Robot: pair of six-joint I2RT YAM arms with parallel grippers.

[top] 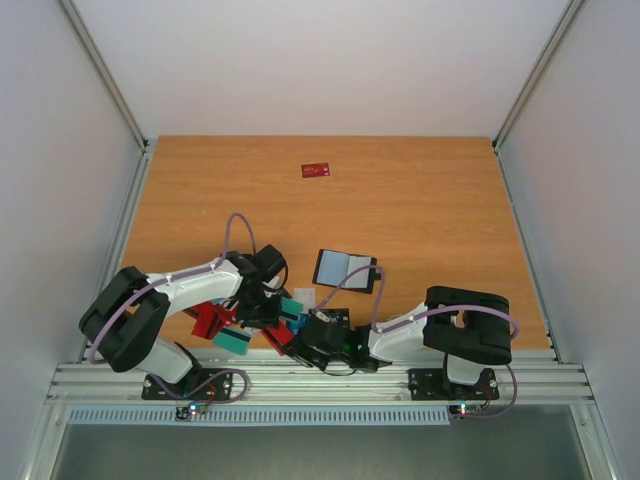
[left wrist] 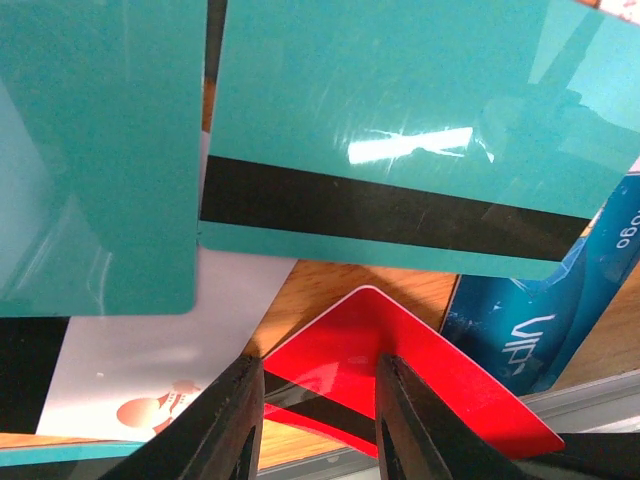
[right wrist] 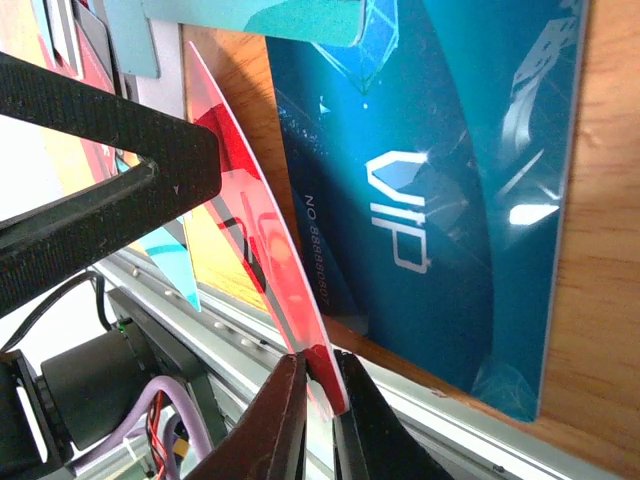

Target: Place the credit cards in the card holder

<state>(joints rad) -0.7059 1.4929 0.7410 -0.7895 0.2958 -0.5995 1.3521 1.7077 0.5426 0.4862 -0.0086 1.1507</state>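
While wrists see cards (left wrist: 400, 120), overhead shows card holder (top: 346, 269).

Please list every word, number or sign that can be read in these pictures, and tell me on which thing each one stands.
"VIP": large white letters on the blue card.
"NO 8888...": small line beside it on the same card; the later digits are unclear.
"ogo": cut-off letters at that card's edge, left wrist view.
Far red card: white print, too small to read.
Held red card: no text shows.
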